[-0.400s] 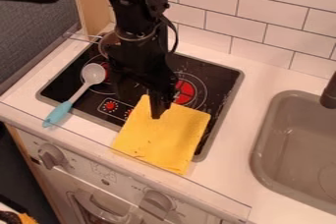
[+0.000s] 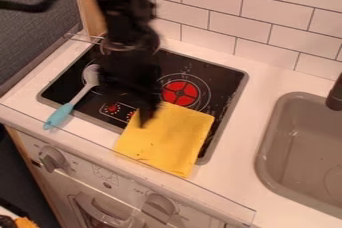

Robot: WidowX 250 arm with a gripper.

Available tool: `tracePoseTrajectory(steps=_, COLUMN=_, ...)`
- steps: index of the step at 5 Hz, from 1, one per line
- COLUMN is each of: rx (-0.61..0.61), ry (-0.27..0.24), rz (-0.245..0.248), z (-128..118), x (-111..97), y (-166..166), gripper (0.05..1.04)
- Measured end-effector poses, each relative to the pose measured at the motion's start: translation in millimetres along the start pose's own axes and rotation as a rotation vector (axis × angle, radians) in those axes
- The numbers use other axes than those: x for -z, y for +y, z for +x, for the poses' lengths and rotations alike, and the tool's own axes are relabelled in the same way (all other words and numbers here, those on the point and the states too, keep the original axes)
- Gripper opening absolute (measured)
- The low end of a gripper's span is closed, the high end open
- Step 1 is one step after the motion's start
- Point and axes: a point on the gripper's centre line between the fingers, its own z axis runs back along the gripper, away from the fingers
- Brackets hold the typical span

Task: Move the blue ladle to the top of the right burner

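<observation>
Grasping the blue-handled ladle [image 2: 91, 78] well means clearing the yellow cloth [image 2: 167, 144], then straddling the handle [image 2: 59, 116]; the black gripper holds nothing, though its opening cannot be told.

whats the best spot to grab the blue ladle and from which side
Probably mid-handle on the ladle, from above, fingers either side of the shaft: it lies slanted, bowl on the stove, thick blue grip on the counter, and that straight shaft looks narrow enough to pinch.
</observation>
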Motion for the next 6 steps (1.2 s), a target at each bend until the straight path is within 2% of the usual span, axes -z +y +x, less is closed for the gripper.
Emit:
tracePoseTrajectory(steps=2, rx=-0.131, ry=0.010, rz=0.054, z=-38, x=11, y=66, gripper=0.999)
tracePoseTrajectory(steps=3, rx=-0.178, ry=0.019, rz=0.062, z=-47, x=25, y=83, gripper=0.999)
tracePoseTrajectory(steps=4, rx=-0.213, ry=0.025, rz=0.068, z=-46, x=37, y=95, gripper=1.003)
tracePoseTrajectory(steps=6, rx=-0.251, ry=0.036, rz=0.099, z=-40, x=45, y=106, gripper=1.001)
